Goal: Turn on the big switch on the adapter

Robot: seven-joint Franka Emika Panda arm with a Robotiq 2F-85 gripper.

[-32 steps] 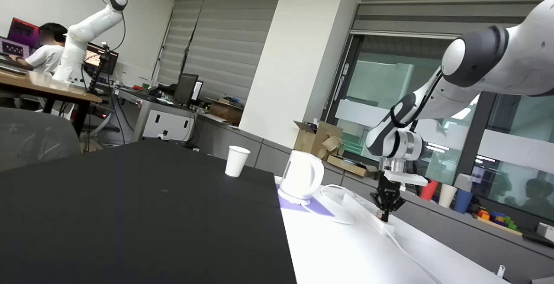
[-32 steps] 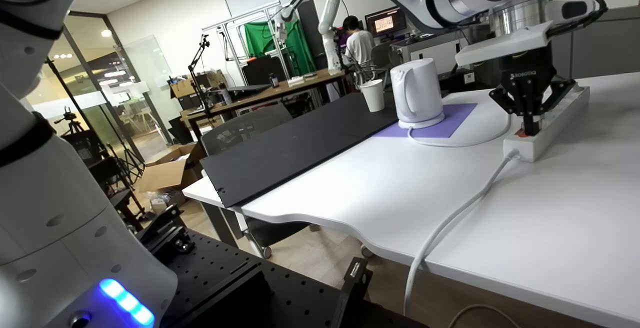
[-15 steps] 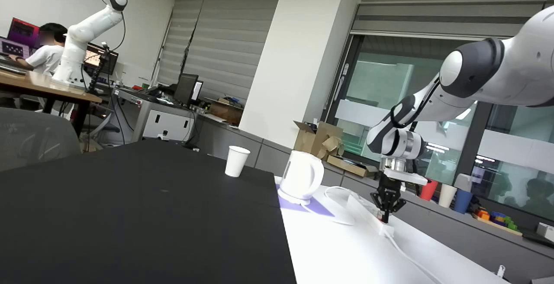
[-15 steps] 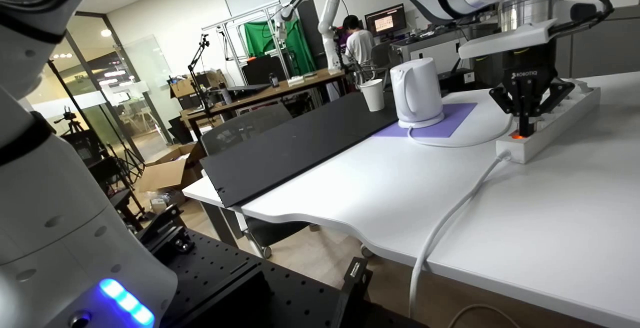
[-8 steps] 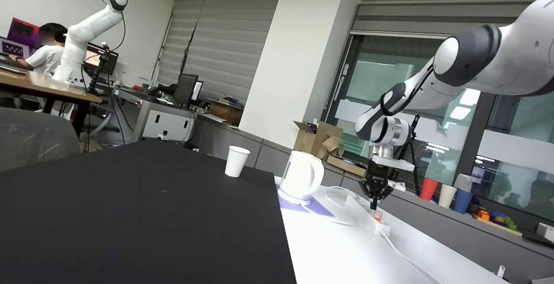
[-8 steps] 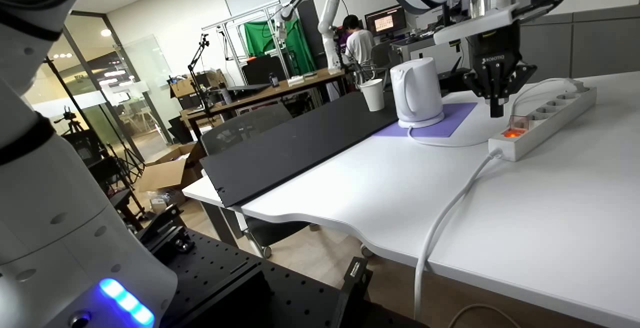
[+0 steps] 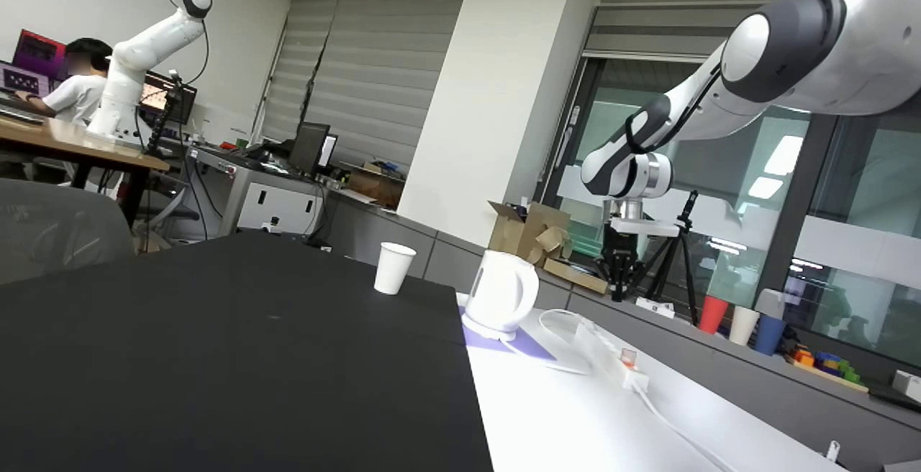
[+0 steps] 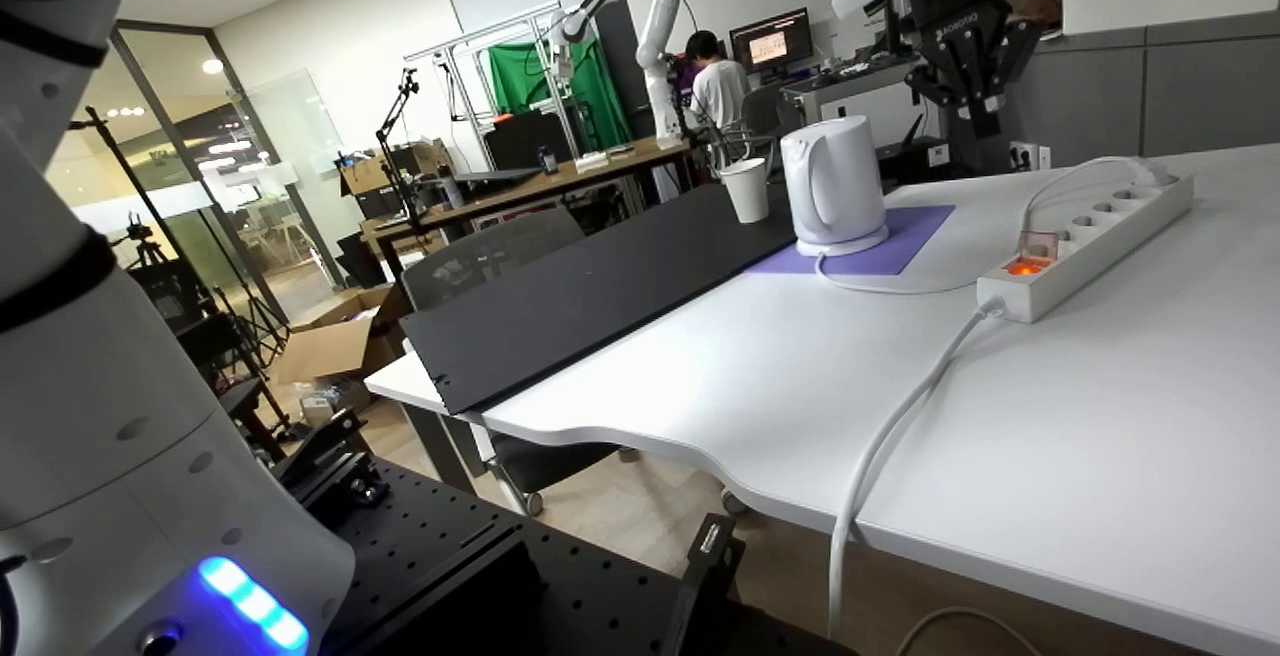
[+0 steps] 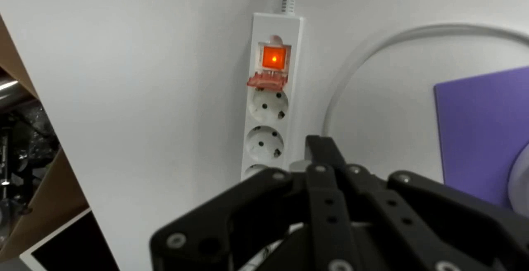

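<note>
The adapter is a white power strip [image 8: 1115, 246] lying on the white table, in both exterior views [image 7: 604, 357] and the wrist view [image 9: 266, 123]. Its big switch [image 9: 274, 58] sits at the cable end and glows orange, also in an exterior view [image 8: 1026, 266]. The clear reddish switch cover [image 9: 268, 81] stands flipped open beside it, toward the sockets. My gripper [image 9: 322, 139] is shut with nothing seen between the fingers. It hangs well above the table, apart from the strip, in both exterior views [image 7: 617, 298] [image 8: 984, 121].
A white kettle [image 8: 835, 186] stands on a purple mat [image 8: 925, 226]; its cord curves to the strip's far end. A white paper cup [image 8: 745, 191] stands on a black board [image 8: 600, 281]. The strip's power cable [image 8: 905, 416] runs over the table's edge.
My gripper was down at the switch end of the strip; it has lifted up and away. The switch, dark red before, now glows orange. The strip has shifted slightly.
</note>
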